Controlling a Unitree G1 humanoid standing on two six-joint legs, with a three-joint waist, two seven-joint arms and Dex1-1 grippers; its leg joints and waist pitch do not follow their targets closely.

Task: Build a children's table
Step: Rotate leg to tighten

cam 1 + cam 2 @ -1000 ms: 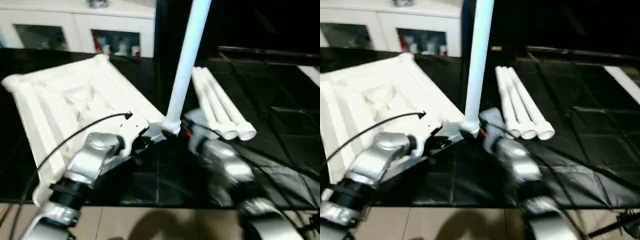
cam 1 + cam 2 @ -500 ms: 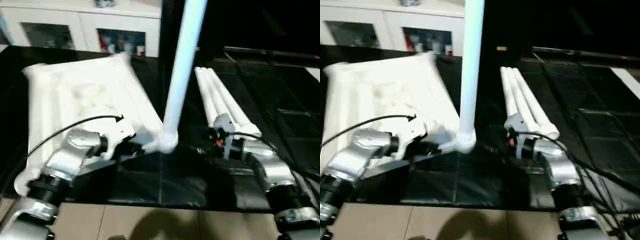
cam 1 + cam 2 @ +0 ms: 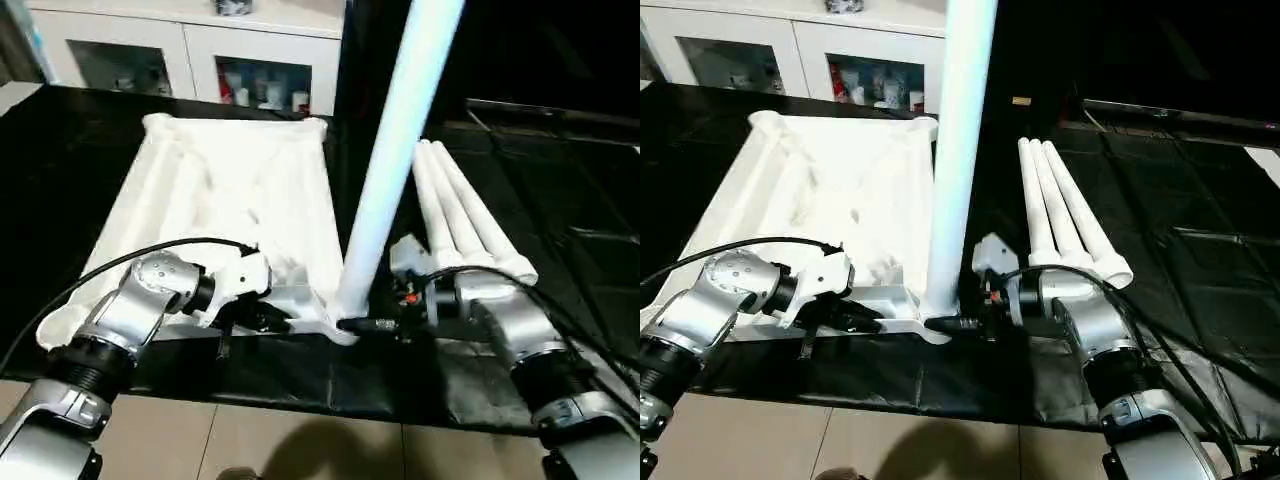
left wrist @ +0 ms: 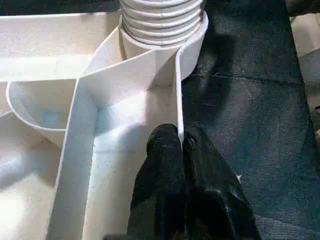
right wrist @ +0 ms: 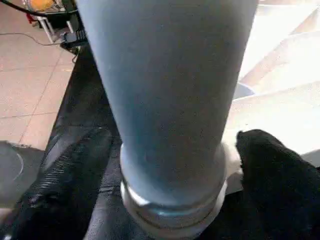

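The white tabletop (image 3: 840, 190) lies ribbed side up on the black-covered table. One long white leg (image 3: 958, 150) stands upright in its near right corner socket (image 4: 162, 20). My left gripper (image 3: 875, 325) is shut on the tabletop's thin near rim (image 4: 177, 90), just left of that socket. My right gripper (image 3: 958, 324) reaches in from the right and is closing on the leg (image 5: 170, 100) just above its base, with a black finger (image 5: 75, 170) on each side. Three more legs (image 3: 1060, 215) lie side by side to the right of the tabletop.
A white cabinet with glass doors (image 3: 790, 50) stands behind the table. The black cover (image 3: 1160, 180) stretches bare to the right of the lying legs. The table's front edge runs just under my forearms, with tiled floor (image 3: 890, 440) below.
My right gripper has moved left from beside the lying legs to the standing leg's base. The camera has shifted. The left gripper keeps its hold on the rim.
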